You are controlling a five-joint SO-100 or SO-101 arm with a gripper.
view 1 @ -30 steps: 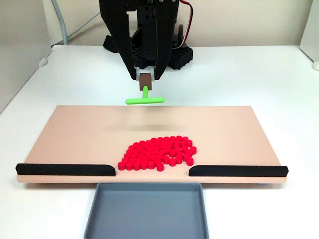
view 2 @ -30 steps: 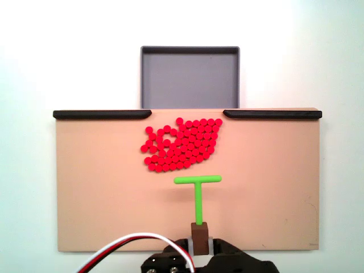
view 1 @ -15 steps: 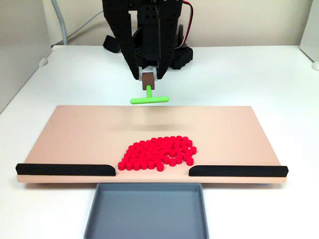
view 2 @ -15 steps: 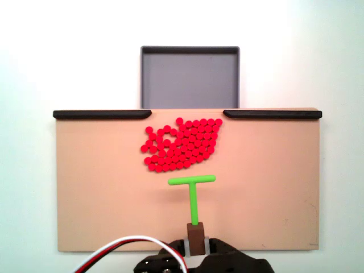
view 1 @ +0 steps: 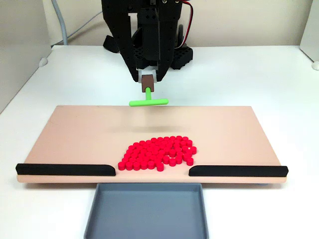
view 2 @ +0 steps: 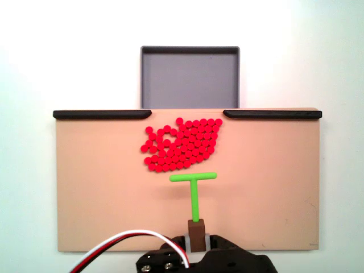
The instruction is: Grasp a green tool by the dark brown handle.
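The green tool (view 1: 148, 102) hangs in the air over the far edge of the tan board (view 1: 75, 134), stem nearly level and crossbar lowest. Its dark brown handle (view 1: 147, 82) sits between the fingers of my black gripper (view 1: 147, 79), which is shut on it. From above, the green tool (view 2: 194, 193) points its crossbar toward the red cylinders, with the brown handle (view 2: 195, 234) held at my gripper (view 2: 195, 242) by the board's near edge. The crossbar is a short gap from the cylinders.
A cluster of several small red cylinders (view 1: 158, 152) lies mid-board, also seen from above as red cylinders (view 2: 183, 145). Two long black strips (view 1: 65, 170) (view 1: 238, 171) line one board edge, leaving a gap before a grey tray (view 1: 146, 209). The arm's base (view 1: 174, 55) stands behind.
The gripper with the tool shifted slightly right in the front view over the second, then settled. From above, the crossbar moved left and a little toward the red cylinders.
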